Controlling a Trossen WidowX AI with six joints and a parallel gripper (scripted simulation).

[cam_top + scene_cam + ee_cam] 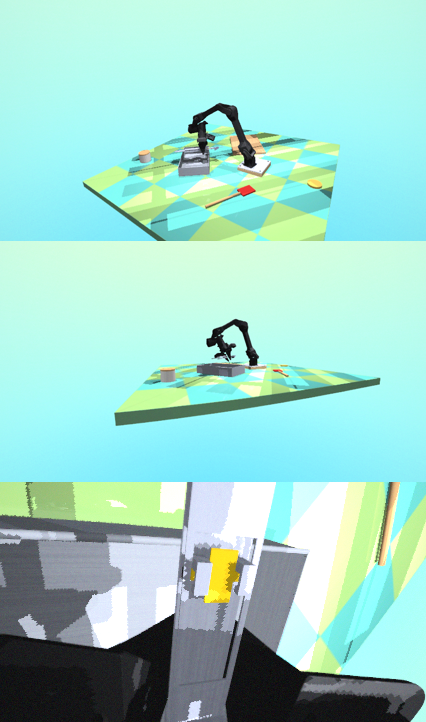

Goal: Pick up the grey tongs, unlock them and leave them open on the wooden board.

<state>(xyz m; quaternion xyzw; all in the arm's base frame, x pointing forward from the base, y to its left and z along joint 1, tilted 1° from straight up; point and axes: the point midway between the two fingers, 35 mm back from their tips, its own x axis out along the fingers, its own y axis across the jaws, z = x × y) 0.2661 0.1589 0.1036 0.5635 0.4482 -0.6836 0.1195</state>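
The grey tongs (215,148) (221,357) (220,512) are held above the roasting tin (193,171) (236,371) (275,592), with a visible gap in the exterior view. They lie nearly level, not tips down. My gripper (203,150) (225,357) (204,621) is shut on them, one dark finger on each side in the wrist view. A yellow piece (223,577) shows on the tongs near the hinge end. The tong arms look close together. The wooden board (247,143) lies behind the arm's base, to the right of the tin in the top view.
A white jar with an orange lid (144,156) (167,375) stands to the left of the tin in the top view. A red-headed spatula (246,190) (278,370) lies in front of the arm's base (262,165). Its wooden handle (386,532) shows in the wrist view. A yellow disc (314,183) lies near the right edge.
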